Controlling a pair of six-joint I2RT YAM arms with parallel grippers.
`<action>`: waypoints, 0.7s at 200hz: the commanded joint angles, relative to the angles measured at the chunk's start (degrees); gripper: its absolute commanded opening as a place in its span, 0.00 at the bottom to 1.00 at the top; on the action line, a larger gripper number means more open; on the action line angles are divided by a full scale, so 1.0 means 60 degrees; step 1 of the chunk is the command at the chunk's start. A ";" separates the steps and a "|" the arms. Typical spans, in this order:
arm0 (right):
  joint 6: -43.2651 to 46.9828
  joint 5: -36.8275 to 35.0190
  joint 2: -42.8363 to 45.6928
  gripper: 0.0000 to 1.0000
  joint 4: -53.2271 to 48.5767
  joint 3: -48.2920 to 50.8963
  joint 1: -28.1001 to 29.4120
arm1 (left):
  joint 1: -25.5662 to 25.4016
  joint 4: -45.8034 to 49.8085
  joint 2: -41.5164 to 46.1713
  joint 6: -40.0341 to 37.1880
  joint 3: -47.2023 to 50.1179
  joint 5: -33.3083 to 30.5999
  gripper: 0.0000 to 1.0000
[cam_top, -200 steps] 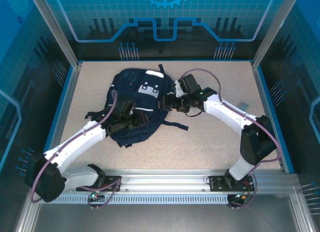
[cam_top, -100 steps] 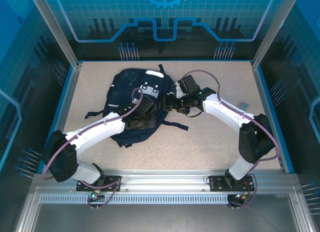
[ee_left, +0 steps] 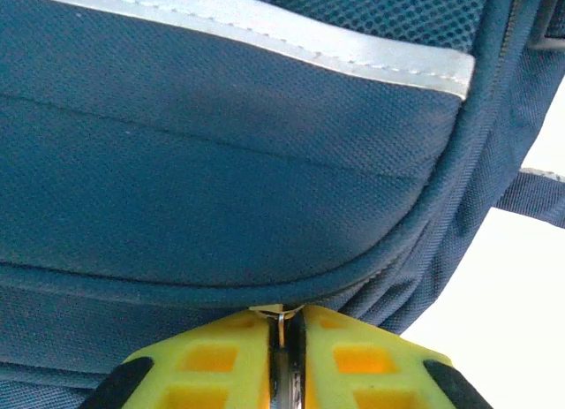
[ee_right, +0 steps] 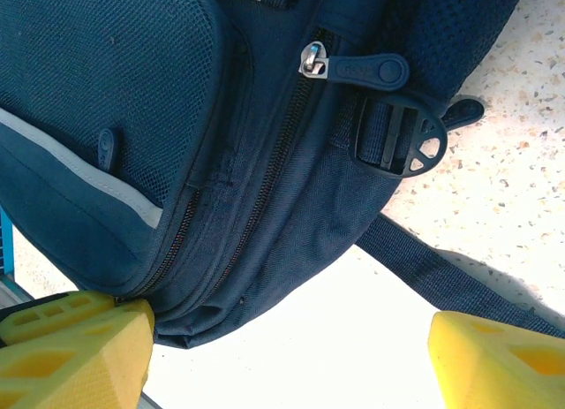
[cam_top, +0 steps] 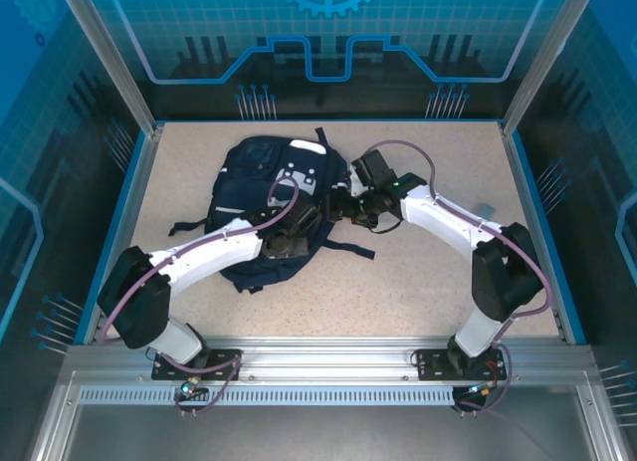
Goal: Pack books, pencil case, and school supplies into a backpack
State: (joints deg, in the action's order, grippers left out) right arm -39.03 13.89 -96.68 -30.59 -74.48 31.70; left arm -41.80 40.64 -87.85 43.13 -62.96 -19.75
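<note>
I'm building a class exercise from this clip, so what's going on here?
Two robot arms are working on a large navy-blue fabric backpack lying on the speckled table. The left gripper pinches a small metal zipper tab at a seam of the bag. The right gripper is open at the bag's corner, one yellow finger close to the fabric. The zips seen from the right wrist look closed, so the bag seems not yet opened for packing.

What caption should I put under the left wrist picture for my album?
Left gripper pinches a small metal zipper pull on the navy backpack.
</note>
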 commanded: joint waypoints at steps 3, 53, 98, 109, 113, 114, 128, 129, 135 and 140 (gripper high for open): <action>-0.0087 0.0018 -0.0168 0.82 -0.0236 -0.0296 -0.0128 | -0.0050 0.0375 0.0276 -0.0125 -0.0174 -0.0565 0.11; -0.0253 0.0259 -0.0172 0.82 -0.0063 -0.0272 -0.0092 | -0.0014 0.0334 0.0694 -0.0389 -0.0041 -0.0782 0.00; -0.1050 0.1430 -0.0590 0.75 0.1085 -0.0200 0.0070 | 0.0942 -0.1184 0.1902 -0.1359 0.1087 0.1014 0.00; -0.1301 0.1738 -0.0789 0.72 0.1307 -0.0274 0.0141 | 0.1194 -0.1522 0.2185 -0.1425 0.1390 0.1520 0.00; -0.1364 0.1812 -0.0870 0.72 0.1332 -0.0320 0.0188 | 0.1233 -0.1593 0.2270 -0.1443 0.1469 0.1600 0.00; -0.1377 0.1821 -0.0889 0.72 0.1325 -0.0340 0.0199 | 0.1243 -0.1605 0.2289 -0.1445 0.1484 0.1618 0.00; -0.1447 0.2086 -0.1211 0.71 0.1206 -0.0714 0.0388 | 0.1324 -0.1702 0.2477 -0.1528 0.1648 0.1709 0.00; -0.1456 0.2090 -0.1235 0.71 0.1167 -0.0742 0.0401 | 0.1326 -0.1704 0.2488 -0.1532 0.1654 0.1709 0.00; -0.1473 0.2065 -0.1394 0.71 0.0996 -0.0964 0.0500 | 0.1346 -0.1720 0.2529 -0.1549 0.1695 0.1723 0.00; -0.1457 0.2046 -0.1515 0.71 0.0876 -0.1116 0.0573 | 0.1365 -0.1731 0.2550 -0.1549 0.1725 0.1736 0.00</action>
State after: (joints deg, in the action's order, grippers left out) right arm -45.52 22.31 -102.61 -25.06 -76.31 32.73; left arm -34.48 33.76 -74.61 36.18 -53.89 -11.99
